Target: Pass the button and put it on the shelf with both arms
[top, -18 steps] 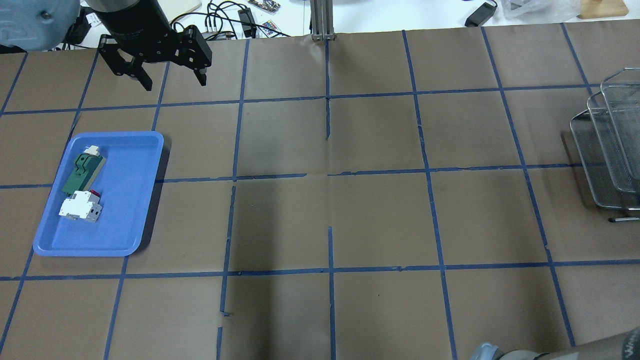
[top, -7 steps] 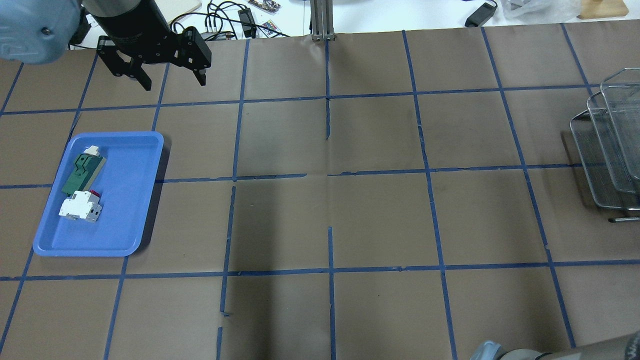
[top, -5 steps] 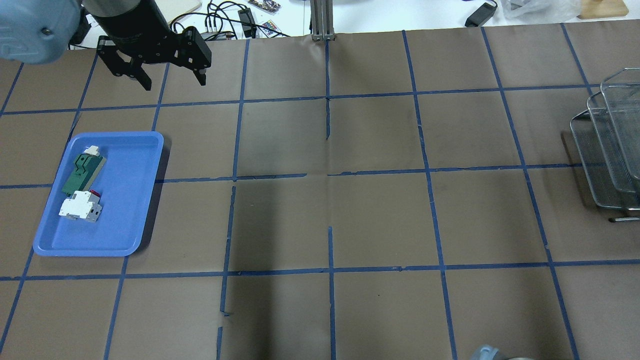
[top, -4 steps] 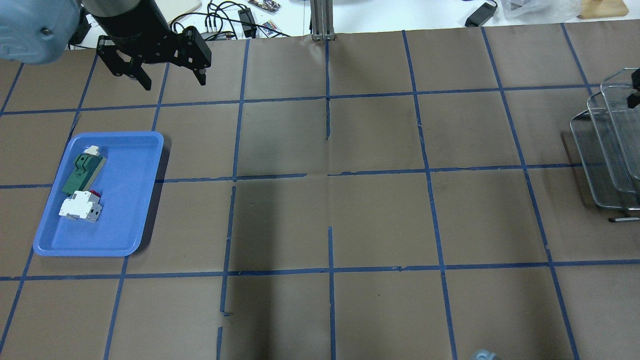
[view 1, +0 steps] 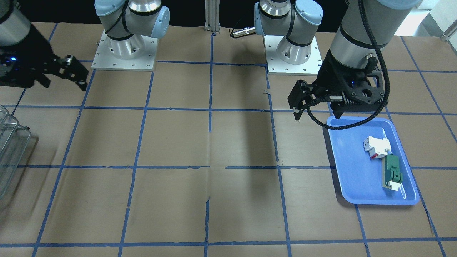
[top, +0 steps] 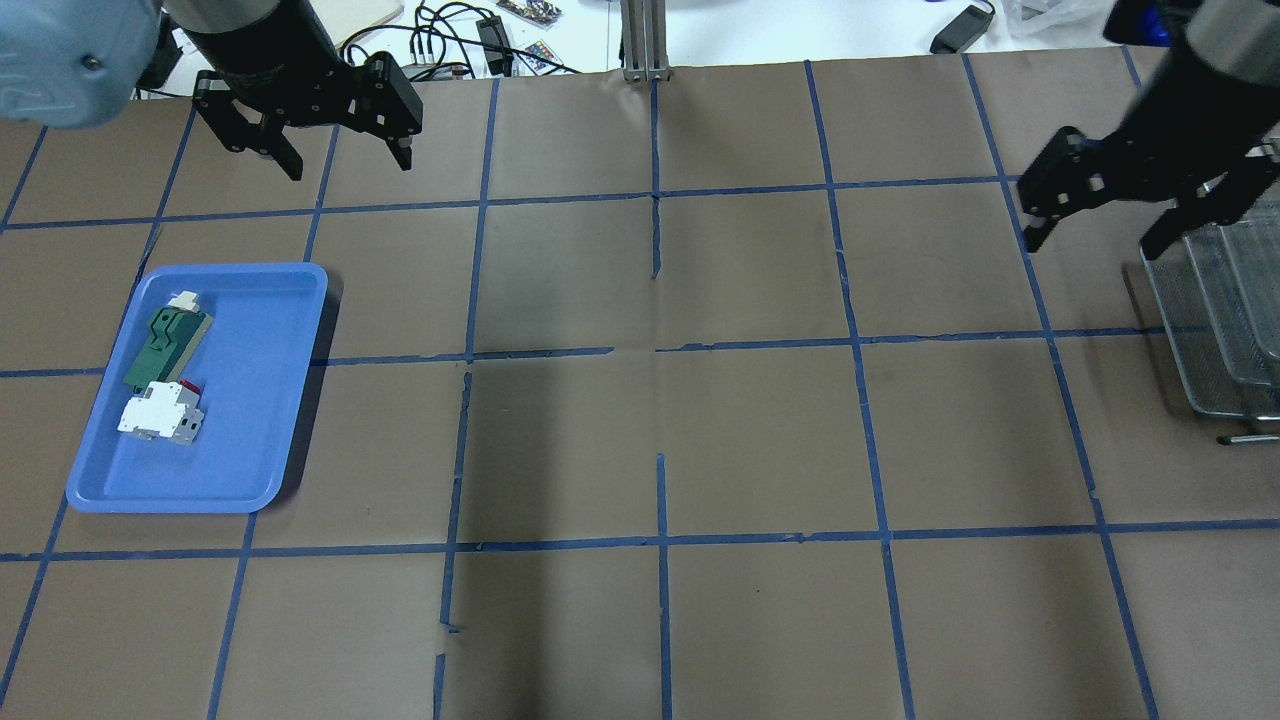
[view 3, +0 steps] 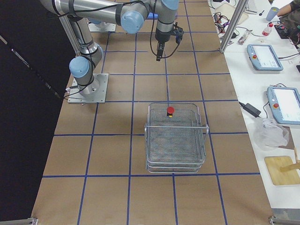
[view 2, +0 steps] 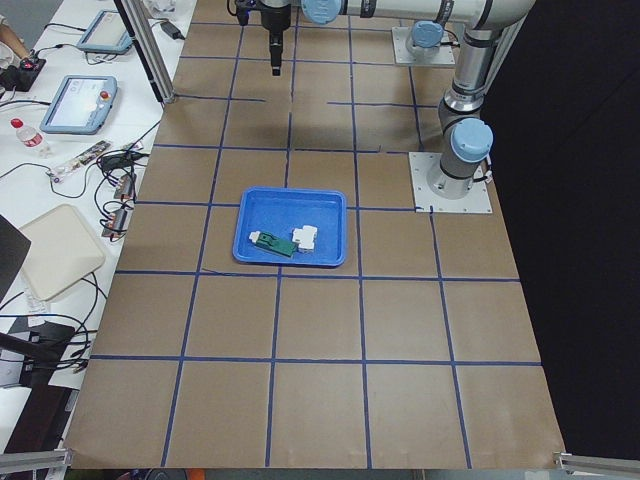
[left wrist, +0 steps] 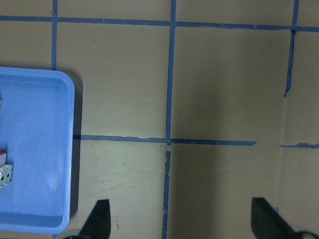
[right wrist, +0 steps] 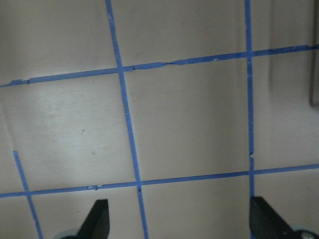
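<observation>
Now, with the button sitting on the shelf, the right gripper, wide and empty like the left gripper, should back off clear of the wire.

- Two robot arms: the left arm and the right arm.
- Two grippers, one on each arm: the left gripper and the right gripper.
- One button, red-capped.
- One shelf of wire mesh.
- One blue tray.
- Two parts in that tray: one white-and-red block and one green flat part.
- Two screen pendants on the side bench: the near pendant and the far pendant.
- One desk.
</observation>
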{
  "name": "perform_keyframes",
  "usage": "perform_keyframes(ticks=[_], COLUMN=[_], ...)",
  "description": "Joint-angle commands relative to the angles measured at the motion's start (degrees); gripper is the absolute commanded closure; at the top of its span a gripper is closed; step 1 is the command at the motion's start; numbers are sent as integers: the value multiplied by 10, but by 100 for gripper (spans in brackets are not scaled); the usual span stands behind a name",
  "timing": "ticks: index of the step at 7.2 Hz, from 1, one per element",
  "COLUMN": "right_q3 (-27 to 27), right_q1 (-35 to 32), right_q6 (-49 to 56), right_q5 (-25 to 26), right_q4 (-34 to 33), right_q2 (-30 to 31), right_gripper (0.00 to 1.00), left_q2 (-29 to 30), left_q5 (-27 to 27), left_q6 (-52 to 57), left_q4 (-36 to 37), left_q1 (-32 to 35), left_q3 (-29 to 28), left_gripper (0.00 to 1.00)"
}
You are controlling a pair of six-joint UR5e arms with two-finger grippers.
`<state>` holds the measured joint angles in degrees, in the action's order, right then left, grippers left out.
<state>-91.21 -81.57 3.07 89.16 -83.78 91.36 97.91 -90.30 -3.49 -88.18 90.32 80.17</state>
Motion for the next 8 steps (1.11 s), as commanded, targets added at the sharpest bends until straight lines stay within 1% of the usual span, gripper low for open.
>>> perform_keyframes(ticks=[1,2,3,6,8], right_q3=[-10,-25,-34,-32,-34], right_q1=[-109,-118,-115,-87,-79], right_q6=[-97,-94,-92,-81,-81], right_q5=[4,8,8,10,8], right_q4=[-2,-2,-7,-29,-30], right_q2=[1,6,24,26,27], right_gripper=[0,0,0,0,0], left_q2=[-1,-1,0,-1,-1], left_q5=[0,1,0,0,0], left_q6=[1,0,0,0,0], left_q4=[-1,-1,-1,-1,-1], left_q1=[-1,-1,-1,-1,-1], left_q3=[0,0,0,0,0], left_gripper=[0,0,0,0,0])
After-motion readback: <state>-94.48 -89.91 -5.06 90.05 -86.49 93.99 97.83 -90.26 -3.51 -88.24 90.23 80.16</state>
